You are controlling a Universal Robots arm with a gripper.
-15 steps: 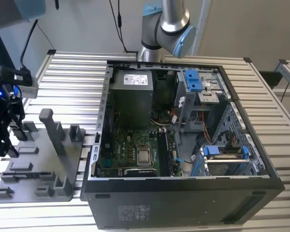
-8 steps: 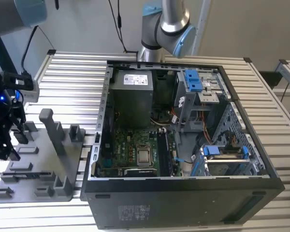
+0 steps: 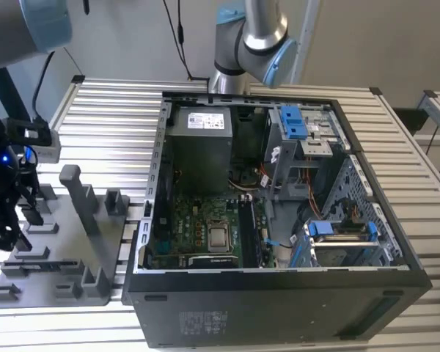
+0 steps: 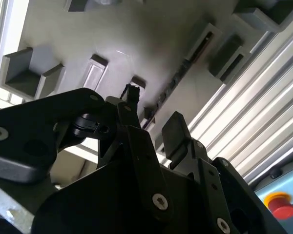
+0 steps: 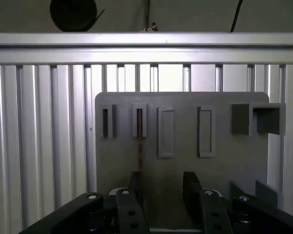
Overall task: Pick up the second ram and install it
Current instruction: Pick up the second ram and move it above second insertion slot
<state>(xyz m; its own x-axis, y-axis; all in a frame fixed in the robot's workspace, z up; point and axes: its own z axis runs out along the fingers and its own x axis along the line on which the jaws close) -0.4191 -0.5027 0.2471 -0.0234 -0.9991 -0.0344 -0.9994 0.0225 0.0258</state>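
Ram [image 5: 139, 141] stood on its thin edge in a narrow slot of the tray [image 5: 180, 165], showing in the first wrist view as a dark line that ran from the slot's raised grey frame toward the tool [image 5: 162, 183]. In the second wrist view the ram [image 4: 173, 83] appeared as a dark notched strip crossing the tray [image 4: 136, 44] at a slant and ending near the tool [image 4: 154, 109]. The tool was released: its two black fingers [image 5: 135, 181] stood apart with a plain gap between them and gripped nothing. One finger lay just beside the ram's line, and I could not tell whether it touched the board. In the exterior view the tool [image 3: 7, 220] hung low over the side of the tray [image 3: 66, 249] farthest from the case [image 3: 279, 308]. A tall grey post [image 3: 77, 194] and several lower blocks rose from the tray. The tray lay flat on the slatted metal surface [image 3: 110, 117], whose ribs showed past the tray's edges in both wrist views. The open black case stood just beside the tray, on the exterior view's right of it, with its green board facing up. The arm's base [image 3: 249, 37] rose beyond the case, well apart from the tray. A red button [image 4: 282, 205] sat off the tray, past the ribs.
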